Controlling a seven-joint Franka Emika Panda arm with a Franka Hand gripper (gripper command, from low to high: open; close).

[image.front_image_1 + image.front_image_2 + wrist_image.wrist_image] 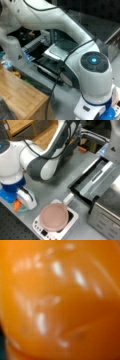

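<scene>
The gripper (18, 203) hangs low at a front view's left bottom edge of the grey bench (55, 187), right at an orange object (17, 205) over a teal dish (23, 209); the orange surface (60, 300) fills the wrist view. I cannot tell how wide the jaws stand or whether they grip it. So near the bench edge, a glancing contact could likely push the dish off, and the pink-lidded appliance (53, 217) stands near.

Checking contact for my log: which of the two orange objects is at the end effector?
The orange piece at a front view's bottom left, right at the end effector; the other orange object lies far off at the top.
</scene>
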